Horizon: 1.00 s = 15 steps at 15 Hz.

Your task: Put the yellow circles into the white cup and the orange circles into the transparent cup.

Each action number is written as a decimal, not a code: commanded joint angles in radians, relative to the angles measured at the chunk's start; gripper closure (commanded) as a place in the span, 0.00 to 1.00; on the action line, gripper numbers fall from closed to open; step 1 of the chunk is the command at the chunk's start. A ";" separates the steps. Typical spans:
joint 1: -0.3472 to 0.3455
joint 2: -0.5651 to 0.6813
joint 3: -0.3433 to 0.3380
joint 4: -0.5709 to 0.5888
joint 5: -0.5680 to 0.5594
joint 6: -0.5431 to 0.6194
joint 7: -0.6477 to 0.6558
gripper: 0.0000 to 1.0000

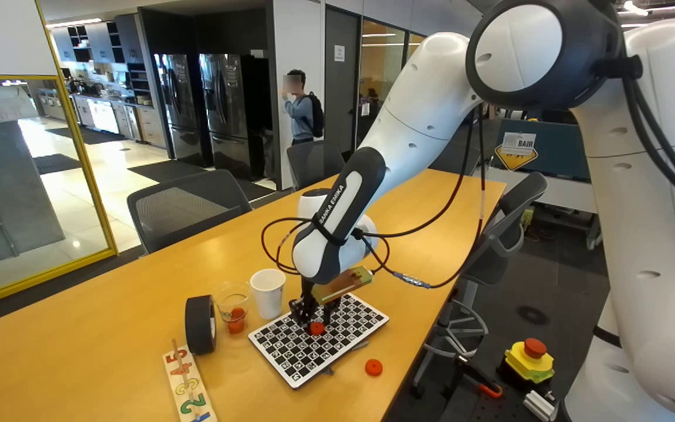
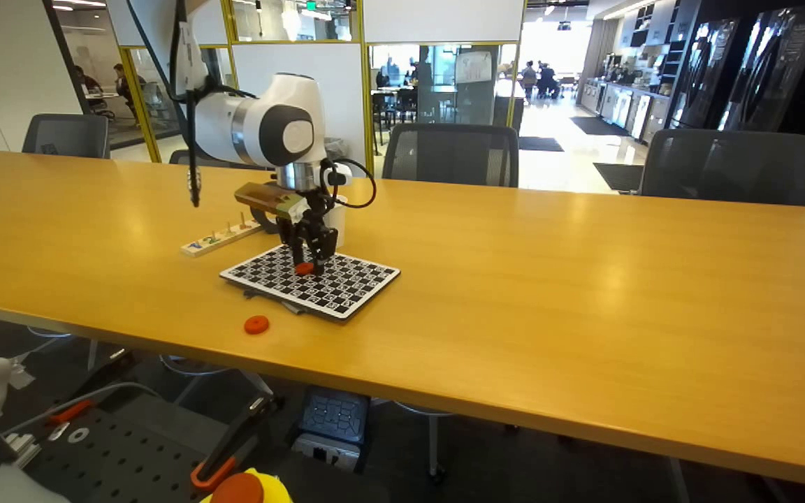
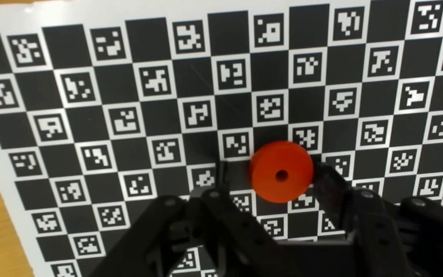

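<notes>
on the checkerboard (image 3: 164, 115), jaws parted around an ungripped orange circle (image 3: 281, 163), transparent cup (image 1: 232, 296) faint in outline

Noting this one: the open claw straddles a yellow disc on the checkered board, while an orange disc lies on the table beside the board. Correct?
Only the colour is wrong: the straddled disc is orange, not yellow, as the wrist view shows. The open claw does straddle it on the checkered board, and another orange disc lies on the table beside the board.
</notes>
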 commanded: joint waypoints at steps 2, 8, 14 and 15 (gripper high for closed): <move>0.027 -0.025 -0.019 -0.011 -0.014 -0.009 0.017 0.79; 0.124 -0.070 -0.093 -0.006 -0.127 -0.028 0.123 0.79; 0.211 -0.162 -0.094 0.057 -0.281 -0.074 0.205 0.79; 0.215 -0.166 -0.083 0.079 -0.292 -0.086 0.205 0.79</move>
